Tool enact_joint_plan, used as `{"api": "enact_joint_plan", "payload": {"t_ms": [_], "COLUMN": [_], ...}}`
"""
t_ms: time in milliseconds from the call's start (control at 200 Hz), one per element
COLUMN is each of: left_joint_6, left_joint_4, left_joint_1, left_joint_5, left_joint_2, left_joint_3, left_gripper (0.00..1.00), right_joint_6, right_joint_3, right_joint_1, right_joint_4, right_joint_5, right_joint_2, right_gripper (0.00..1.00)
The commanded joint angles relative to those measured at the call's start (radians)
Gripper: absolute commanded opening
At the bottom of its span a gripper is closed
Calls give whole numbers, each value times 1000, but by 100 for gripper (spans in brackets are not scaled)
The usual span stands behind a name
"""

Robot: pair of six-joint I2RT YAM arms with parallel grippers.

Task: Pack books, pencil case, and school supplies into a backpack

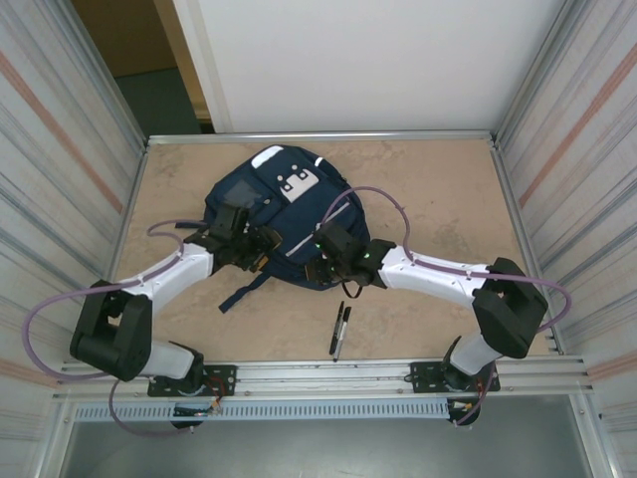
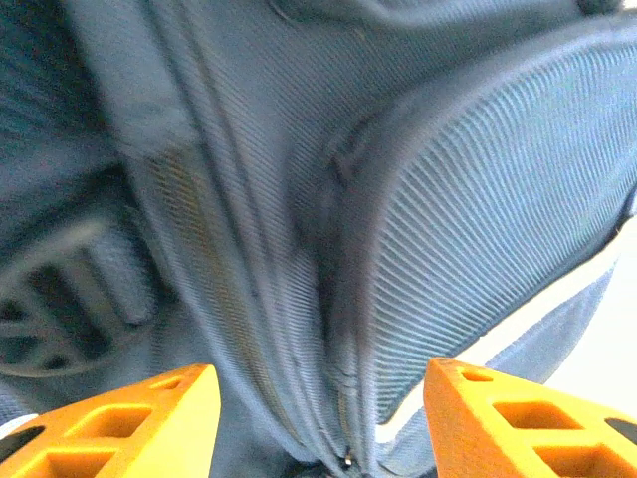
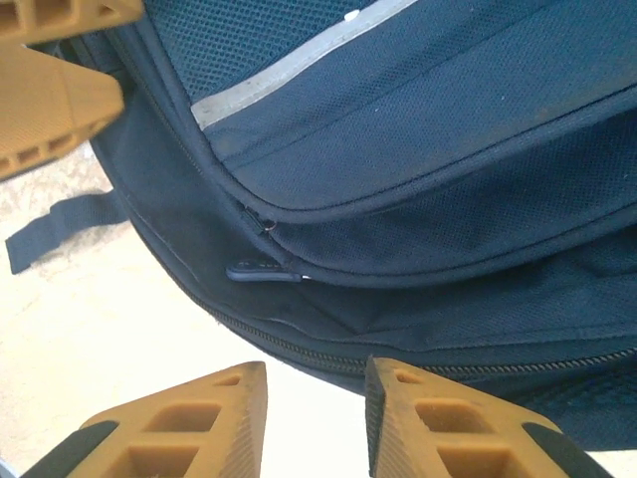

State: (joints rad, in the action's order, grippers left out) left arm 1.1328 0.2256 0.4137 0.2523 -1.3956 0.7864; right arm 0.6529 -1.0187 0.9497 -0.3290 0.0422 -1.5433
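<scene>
I am seeing the two black pens (image 1: 339, 330) lying on the table (image 1: 448, 199), long axis running near to far. They are sitting just near of the right gripper (image 3: 314, 376), so that arm is closer. Its jaws are standing slightly parted, empty. Farther left, the left gripper (image 2: 318, 366) is straddling the backpack (image 1: 269, 204) seam, spread, pinching nothing visible.
</scene>
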Motion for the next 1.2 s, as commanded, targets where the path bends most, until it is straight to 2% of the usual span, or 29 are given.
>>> {"api": "enact_joint_plan", "payload": {"t_ms": [0,85,236,361,461,546,646,772,902,937,1002,1032,1193], "left_joint_6": [54,59,51,157,144,154,137,114,75,75,89,93,92], "left_joint_4": [-86,-101,-34,15,101,88,26,-50,-103,-111,-113,-106,-74], "left_joint_1": [47,78,82,83,96,126,105,103,99,97,100,99,86], "left_joint_5": [-64,-108,-110,-204,-248,-301,-260,-216,-153,-136,-128,-127,-86], "left_joint_2": [-15,-28,-92,-58,-26,-3,-66,-171,-247,-249,-232,-220,-126], "left_joint_3": [3,8,28,-41,-20,-30,-4,60,116,117,111,108,110], "left_gripper": [56,57,60,69,73,72,65,56,38,33,16,11,2], "right_joint_6": [25,28,39,27,23,22,22,24,8,11,17,21,43], "right_joint_3": [35,16,46,43,93,71,76,44,51,58,48,42,78], "right_joint_1": [2,-2,2,13,14,8,14,15,46,47,44,45,42], "right_joint_4": [29,15,72,57,124,97,114,122,119,124,89,67,33], "right_joint_5": [21,6,-15,-12,-30,-42,-16,-56,-1,-8,-15,-5,40], "right_joint_2": [42,36,44,60,79,69,68,48,67,68,67,68,93], "right_gripper": [32,33,42,46,48,49,49,49,49,49,49,50,51]}}
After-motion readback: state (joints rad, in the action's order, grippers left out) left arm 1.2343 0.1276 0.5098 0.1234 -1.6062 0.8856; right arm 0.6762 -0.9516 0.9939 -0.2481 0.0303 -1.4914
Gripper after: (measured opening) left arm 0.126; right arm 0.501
